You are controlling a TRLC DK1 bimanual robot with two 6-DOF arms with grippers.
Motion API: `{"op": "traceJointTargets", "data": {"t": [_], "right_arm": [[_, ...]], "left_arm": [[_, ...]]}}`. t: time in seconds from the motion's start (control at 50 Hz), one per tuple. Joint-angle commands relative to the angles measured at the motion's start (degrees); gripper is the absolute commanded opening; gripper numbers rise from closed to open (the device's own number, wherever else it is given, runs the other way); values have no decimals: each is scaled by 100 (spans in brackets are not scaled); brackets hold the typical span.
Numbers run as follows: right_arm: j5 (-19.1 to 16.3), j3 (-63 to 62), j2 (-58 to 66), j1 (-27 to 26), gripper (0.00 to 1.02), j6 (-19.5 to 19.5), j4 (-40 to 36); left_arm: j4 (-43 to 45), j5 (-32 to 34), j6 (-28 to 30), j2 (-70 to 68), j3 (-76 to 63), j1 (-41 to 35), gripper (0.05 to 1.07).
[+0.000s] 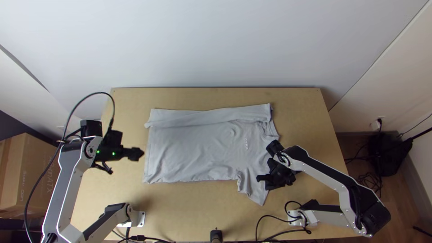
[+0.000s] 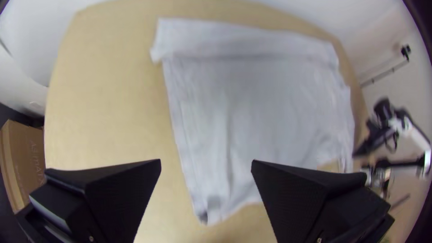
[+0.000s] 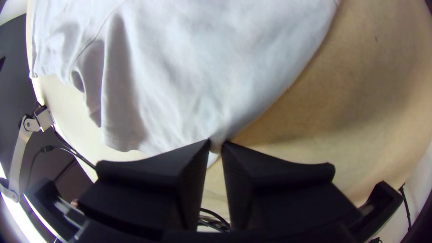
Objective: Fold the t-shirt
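Pinching a small gather of grey cloth between its fingertips, the right end effector is observed in the top view over the sleeve side of the t-shirt. The right wrist view confirms the grip: both fingers close together on the cloth, near the sleeve.

The left end effector is found beside the hem end of the shirt, apart from the cloth, with fingers spread wide and nothing between them.

The shirt lies on the wooden worktop, collar end toward the right arm and hem end toward the left. Its far side is folded over in one long band; the remaining body is spread with light wrinkles. One sleeve extends toward the near edge. A cardboard box stands beyond the worktop's left side.
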Motion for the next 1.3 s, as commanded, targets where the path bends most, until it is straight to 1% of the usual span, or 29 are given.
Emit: {"op": "traceJointTargets", "data": {"t": [0.0, 0.06, 0.16, 0.22, 0.28, 0.36, 0.44, 0.64, 0.74, 0.8, 0.94, 0.98, 1.06, 1.08, 1.1, 1.16, 1.22, 1.24, 1.28], "right_arm": [[59, -198, 118, 38, 2, 15, 409], [68, -171, 30, 3, 2, -12, 373], [68, -101, -163, -41, 2, -29, 250], [68, -66, -277, -85, 2, -29, 224], [68, -39, -374, -155, 2, -38, 206], [68, 13, -444, -190, 2, -47, 180], [68, 66, -480, -190, 2, -47, 136], [68, 207, -647, -181, 2, -38, 13], [68, 277, -752, -190, 2, -29, -57], [68, 321, -840, -199, 2, -29, -110], [68, 409, -1068, -217, 2, -21, -233], [68, 418, -1112, -225, 2, -21, -251], [68, 453, -1183, -260, 2, -21, -312], [59, 470, -1200, -269, 2, -29, -347], [68, 497, -1209, -278, 2, -29, -374], [59, 558, -1244, -313, 2, -21, -418], [68, 620, -1271, -348, 2, -29, -453], [59, 637, -1279, -357, 2, -29, -461], [68, 664, -1288, -366, 2, -29, -479]], "left_arm": [[-856, -220, 791, -112, 117, -171, 102], [-1190, -581, 1002, -103, -6, -364, 102], [-1278, -1108, 1283, -103, -384, -443, 102], [-1278, -1380, 1310, -121, -551, -549, 102], [-1313, -1477, 1257, -112, -683, -733, 102], [-1348, -1495, 1178, -77, -850, -997, 102], [-1322, -1486, 958, 37, -955, -1349, 102], [-997, -1495, 563, 494, -1193, -2061, 101], [-803, -1547, 501, 793, -1254, -2175, 101], [-636, -1565, 484, 987, -1254, -2175, 97], [-496, -1609, 501, 1224, -1245, -2184, 96], [-452, -1618, 510, 1268, -1245, -2192, 93], [-355, -1618, 536, 1373, -1280, -2201, 91], [-320, -1618, 528, 1417, -1289, -2201, 89], [-285, -1609, 528, 1461, -1289, -2184, 84], [-214, -1609, 492, 1558, -1307, -2105, 66], [-47, -1609, 536, 1576, -1360, -2017, 55], [-39, -1600, 589, 1602, -1386, -2008, 48], [67, -1609, 624, 1663, -1421, -2008, 29]]}}
